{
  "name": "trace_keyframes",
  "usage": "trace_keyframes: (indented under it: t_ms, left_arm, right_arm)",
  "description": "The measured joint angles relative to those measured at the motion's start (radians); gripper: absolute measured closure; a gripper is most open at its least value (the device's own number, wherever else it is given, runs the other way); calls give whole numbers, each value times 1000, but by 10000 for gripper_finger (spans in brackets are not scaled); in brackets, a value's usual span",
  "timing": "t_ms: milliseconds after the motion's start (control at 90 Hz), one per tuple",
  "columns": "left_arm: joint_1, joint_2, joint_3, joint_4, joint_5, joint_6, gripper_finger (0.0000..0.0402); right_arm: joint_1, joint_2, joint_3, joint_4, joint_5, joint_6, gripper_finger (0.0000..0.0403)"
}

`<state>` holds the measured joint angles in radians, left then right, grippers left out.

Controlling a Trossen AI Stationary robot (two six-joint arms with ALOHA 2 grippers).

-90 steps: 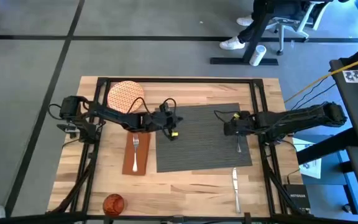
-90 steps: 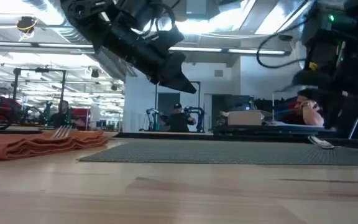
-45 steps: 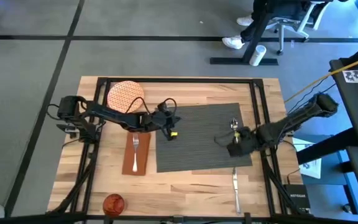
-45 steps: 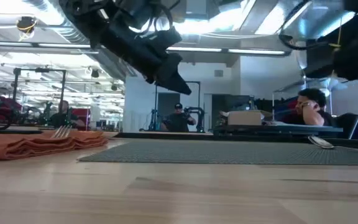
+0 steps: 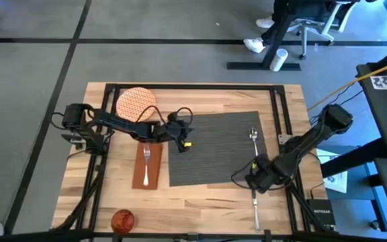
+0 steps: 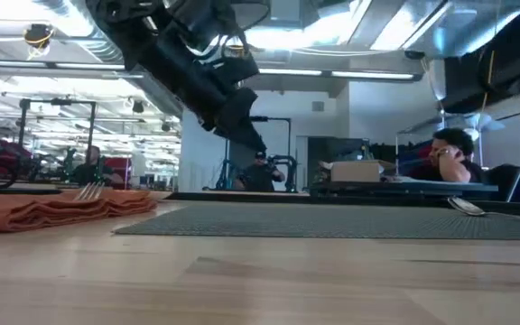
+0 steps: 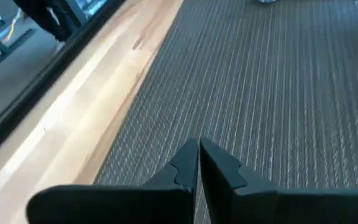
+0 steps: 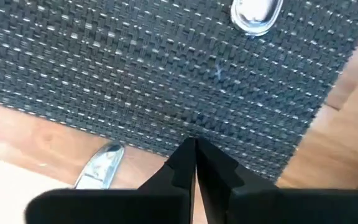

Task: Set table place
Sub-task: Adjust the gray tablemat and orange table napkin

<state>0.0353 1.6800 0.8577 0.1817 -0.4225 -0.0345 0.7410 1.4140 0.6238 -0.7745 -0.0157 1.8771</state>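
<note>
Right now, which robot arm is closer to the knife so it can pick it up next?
Probably the right arm. Its hand hangs shut just above the knife near the mat's corner. The left hand is far across the mat, near the napkin.

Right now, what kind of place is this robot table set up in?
Probably a robotics lab or workshop, not a dining room. The low view looks past the placemat into an open hall with ceiling ducts, strip lights and equipment racks, and a person sits at a desk.
</note>
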Motion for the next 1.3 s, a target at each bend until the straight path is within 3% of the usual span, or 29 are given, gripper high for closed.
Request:
trace_keyframes:
  t_ms: [367, 489, 656, 933, 1011, 1300]
  left_arm:
    - [3, 95, 0, -1, 0, -40, 402]
    - [0, 95, 0, 5, 0, -47, 402]
    - [-27, 34, 0, -16, -12, -20, 402]
    - [-104, -154, 1, -448, -35, -103, 402]
    - [-122, -176, 0, -570, -36, -157, 402]
    - [-142, -180, 0, -725, -31, -274, 402]
  right_arm:
    - [0, 23, 0, 100, 8, -18, 403]
    - [0, 24, 0, 165, 17, -23, 403]
    - [1, 28, 26, 119, 56, -33, 403]
    - [-1, 29, 51, 186, 117, -134, 403]
    - [-2, 29, 51, 211, 191, -161, 403]
    - [-85, 29, 51, 272, 390, -284, 403]
